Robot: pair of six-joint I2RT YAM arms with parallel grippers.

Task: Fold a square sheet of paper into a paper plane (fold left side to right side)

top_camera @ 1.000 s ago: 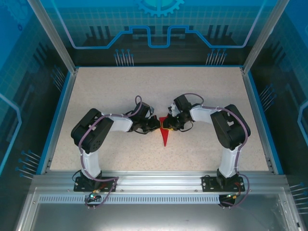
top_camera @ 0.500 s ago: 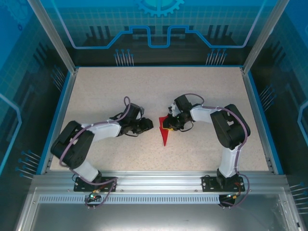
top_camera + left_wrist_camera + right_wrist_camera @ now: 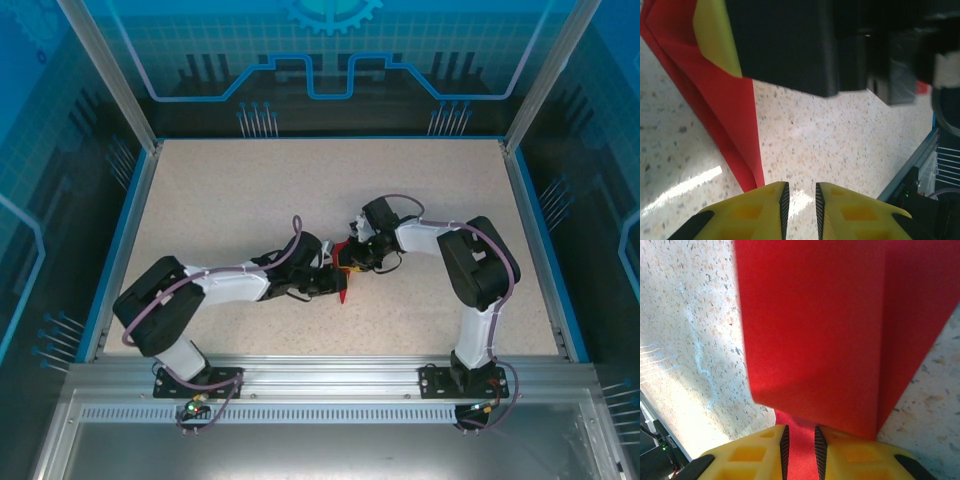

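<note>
Here, the right gripper (image 3: 800, 435) stands part open over the paper plane (image 3: 810, 330); the left gripper (image 3: 800, 190) stands slightly parted, empty, beside its pointed tip.

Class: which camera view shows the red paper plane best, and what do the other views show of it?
The left wrist view: there the paper plane shows its narrowing red body and layered edges. The right wrist view shows it as a close red surface with one crease. The top external view shows it as small red slivers.
</note>
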